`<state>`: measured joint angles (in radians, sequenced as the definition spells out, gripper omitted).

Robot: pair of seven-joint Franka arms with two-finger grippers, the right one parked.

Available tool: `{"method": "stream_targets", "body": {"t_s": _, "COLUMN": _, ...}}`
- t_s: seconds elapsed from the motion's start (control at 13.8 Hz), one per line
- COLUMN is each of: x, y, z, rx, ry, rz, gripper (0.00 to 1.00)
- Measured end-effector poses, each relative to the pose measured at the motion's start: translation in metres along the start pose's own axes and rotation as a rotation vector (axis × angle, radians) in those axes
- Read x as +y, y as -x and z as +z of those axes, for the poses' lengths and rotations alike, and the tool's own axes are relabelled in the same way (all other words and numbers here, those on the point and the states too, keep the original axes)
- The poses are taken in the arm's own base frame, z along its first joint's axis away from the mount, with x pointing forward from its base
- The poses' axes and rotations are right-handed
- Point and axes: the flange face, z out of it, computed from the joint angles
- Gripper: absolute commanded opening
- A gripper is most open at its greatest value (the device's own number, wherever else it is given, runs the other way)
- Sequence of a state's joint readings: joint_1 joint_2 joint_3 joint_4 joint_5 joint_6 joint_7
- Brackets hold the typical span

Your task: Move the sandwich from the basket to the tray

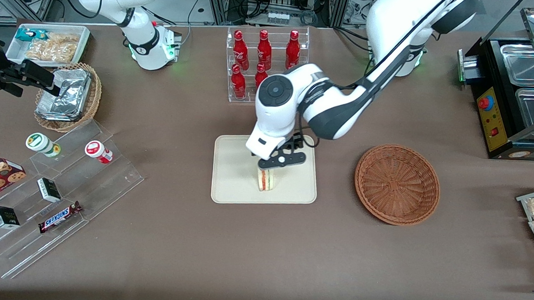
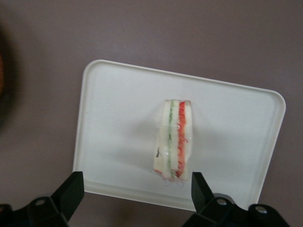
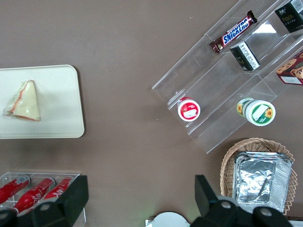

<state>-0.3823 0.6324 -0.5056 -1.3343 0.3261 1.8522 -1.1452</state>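
Note:
The sandwich (image 1: pixel 266 180) stands on its edge on the cream tray (image 1: pixel 233 178), its red, pink and green layers facing the front camera. My left gripper (image 1: pixel 271 165) hovers well above it, open, holding nothing. In the left wrist view the sandwich (image 2: pixel 175 142) rests on the tray (image 2: pixel 118 118), below the spread black fingertips (image 2: pixel 201 185) of the gripper (image 2: pixel 136 187), untouched. In the right wrist view the sandwich (image 3: pixel 23 101) shows as a pale wedge on the tray (image 3: pixel 59 118). The reddish-brown basket (image 1: pixel 397 183) stands beside the tray toward the working arm's end, with nothing in it.
A clear rack of red bottles (image 1: pixel 263 61) stands farther from the front camera than the tray. Toward the parked arm's end are a tan basket of foil packets (image 1: pixel 68 96), a white bin of snacks (image 1: pixel 48 44) and an acrylic stepped display (image 1: pixel 55 192). A food warmer (image 1: pixel 521 91) stands at the working arm's end.

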Motion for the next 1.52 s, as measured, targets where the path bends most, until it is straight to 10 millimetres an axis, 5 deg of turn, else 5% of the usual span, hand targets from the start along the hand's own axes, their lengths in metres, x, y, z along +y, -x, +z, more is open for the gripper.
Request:
{"method": "stream_targets", "body": {"t_s": 0.58, "x": -0.158, "y": -0.106, "z": -0.01, "rx": -0.083, "ry": -0.185, "rz": -0.103, "gripper": 1.0}}
{"method": "stream_targets", "body": {"t_s": 1.23, "x": -0.276, "y": -0.116, "z": -0.055, "rx": -0.198, "ry": -0.129, "rz": 0.034, "gripper": 1.0}}
{"method": "stream_targets", "body": {"t_s": 1.52, "x": -0.359, "y": -0.109, "z": -0.108, "rx": -0.292, "ry": -0.103, "rz": 0.19, "gripper": 1.0}}
